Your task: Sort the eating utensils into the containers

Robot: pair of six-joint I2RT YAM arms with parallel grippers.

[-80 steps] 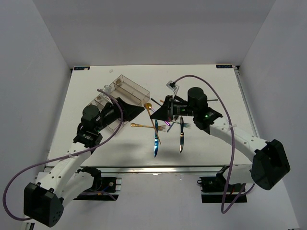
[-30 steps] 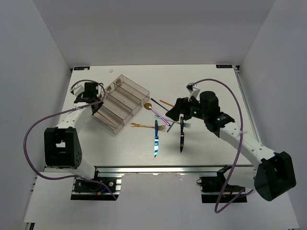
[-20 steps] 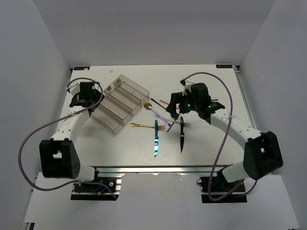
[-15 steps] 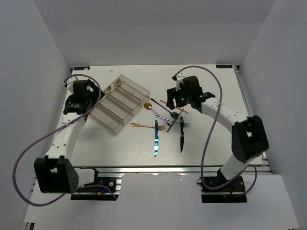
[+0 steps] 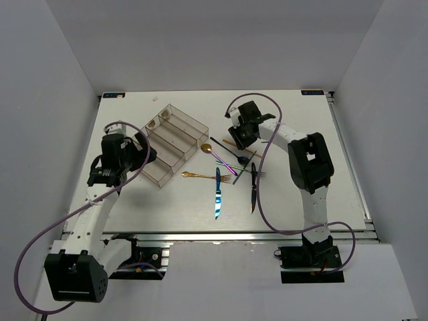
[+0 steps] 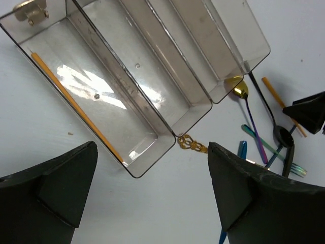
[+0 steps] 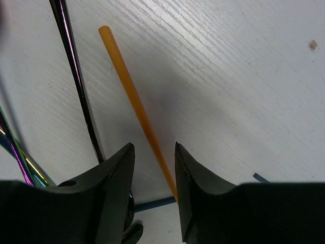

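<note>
The clear four-compartment tray [image 5: 175,134] stands at the back left and holds one orange chopstick [image 6: 76,104] in its outer compartment. My left gripper [image 5: 148,157] is open and empty, above the table beside the tray's near-left end [image 6: 152,170]. My right gripper [image 5: 237,138] is open, with its jaws low on either side of a second orange chopstick [image 7: 137,107], not closed on it. A gold spoon [image 5: 206,148] with a purple-rainbow handle, a gold fork [image 5: 195,175], a blue knife [image 5: 217,195] and a black knife [image 5: 253,195] lie mid-table.
A black spoon handle [image 7: 76,76] lies just left of the right gripper's fingers, with a rainbow piece [image 7: 20,157] beyond it. A small gold item [image 6: 28,9] sits at the tray's far corner. The enclosure walls stand close on both sides.
My right gripper has swung back and right from the utensil pile onto the orange chopstick. My left gripper has come from the tray's right side to its near-left side.
</note>
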